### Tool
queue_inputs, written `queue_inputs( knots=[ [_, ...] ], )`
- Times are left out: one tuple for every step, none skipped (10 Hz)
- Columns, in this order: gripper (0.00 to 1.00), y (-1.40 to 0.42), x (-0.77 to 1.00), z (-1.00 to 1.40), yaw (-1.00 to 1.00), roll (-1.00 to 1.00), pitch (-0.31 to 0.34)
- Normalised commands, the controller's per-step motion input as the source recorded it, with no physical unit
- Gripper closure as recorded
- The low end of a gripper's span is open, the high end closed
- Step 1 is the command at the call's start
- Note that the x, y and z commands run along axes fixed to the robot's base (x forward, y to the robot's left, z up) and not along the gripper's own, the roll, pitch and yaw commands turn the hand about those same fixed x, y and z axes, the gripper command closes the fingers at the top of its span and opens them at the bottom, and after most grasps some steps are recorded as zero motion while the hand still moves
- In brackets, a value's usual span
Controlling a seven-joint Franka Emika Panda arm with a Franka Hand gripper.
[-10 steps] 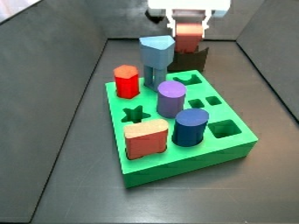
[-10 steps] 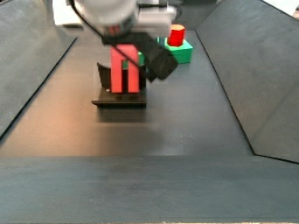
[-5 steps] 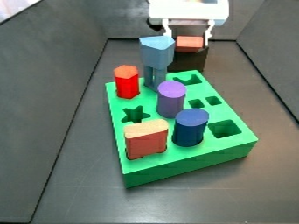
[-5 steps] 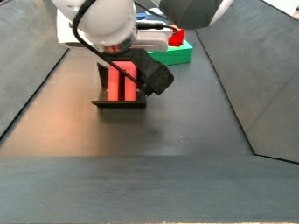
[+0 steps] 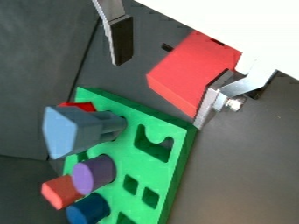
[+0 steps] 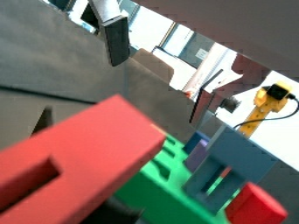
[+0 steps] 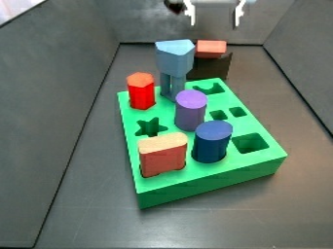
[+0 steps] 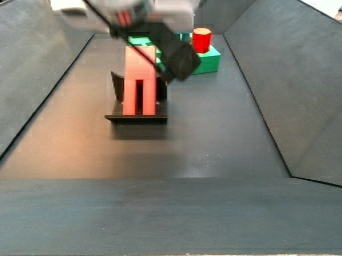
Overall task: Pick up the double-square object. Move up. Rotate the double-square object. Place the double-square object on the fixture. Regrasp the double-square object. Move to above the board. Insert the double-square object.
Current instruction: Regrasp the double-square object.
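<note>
Dark floor (image 8: 201,140), grey side walls. Double-square object (image 8: 139,82) stood upright on fixture (image 8: 138,115), frame centre-left. Gripper (image 7: 213,12) raised above, jaws parted, nothing held. Board (image 7: 254,165) peg-crowded, lower centre.

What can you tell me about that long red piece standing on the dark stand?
The double-square object is a long, matte red prism with a slot through its lower part, giving it two legs. It stands upright, leaning slightly, on the dark fixture, behind the green board. In a wrist view its flat red end sits between the claw's silver fingers. The claw hovers open above, not gripping it.
</note>
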Motion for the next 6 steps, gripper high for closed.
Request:
queue_inputs(
  knots=[
    [0.00,0.01,-0.03,0.69,-0.01,0.04,0.047],
    [0.00,0.01,-0.02,0.50,-0.01,0.04,0.050],
    [0.00,0.01,-0.02,0.25,-0.02,0.03,0.054],
    [0.00,-0.68,0.13,0.82,0.03,1.00,0.055],
    [0.00,-0.67,0.13,0.74,0.03,1.00,0.055],
    [0.00,-0.54,0.07,0.62,0.03,1.00,0.052]
  ],
)
